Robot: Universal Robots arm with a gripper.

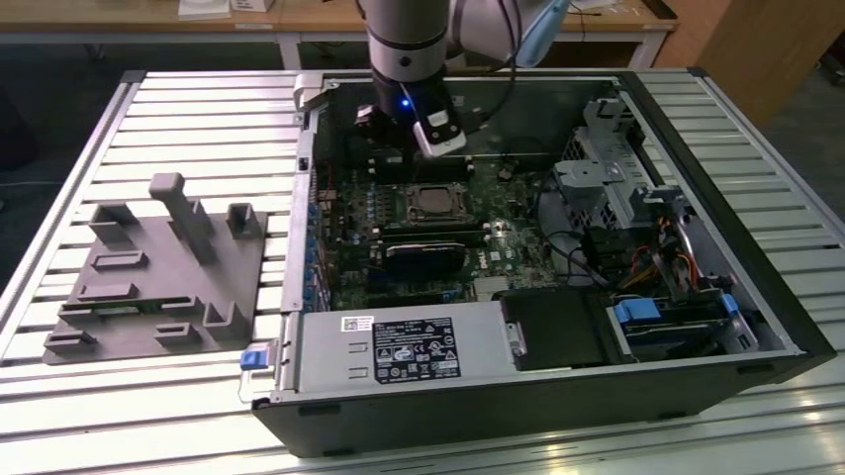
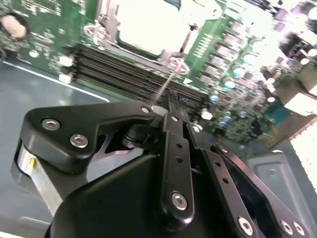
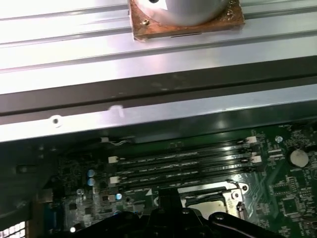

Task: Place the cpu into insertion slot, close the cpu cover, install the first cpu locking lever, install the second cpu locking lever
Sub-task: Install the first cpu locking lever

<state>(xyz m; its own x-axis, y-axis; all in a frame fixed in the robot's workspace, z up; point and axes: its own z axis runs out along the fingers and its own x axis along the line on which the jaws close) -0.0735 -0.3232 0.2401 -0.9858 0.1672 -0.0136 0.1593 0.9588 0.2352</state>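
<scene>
cpu [image 2: 141, 22]: silver top, seated in the insertion slot [image 1: 408, 204] on the green board [image 2: 44, 29], cpu cover [image 2: 103, 20] framing it (apparently down). thin locking lever [image 2: 182, 49] slants to the gripper [image 2: 173, 108], jaws nearly together, just beside the memory slots [image 2: 114, 74]; grip on the lever unclear.

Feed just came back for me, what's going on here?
The arm's hand is down inside the open computer case, close to the insertion slot. The cpu sits in the slot, and the cpu cover looks folded down around it. A thin locking lever slants from the slot toward the hand; whether it is latched is unclear.
</scene>
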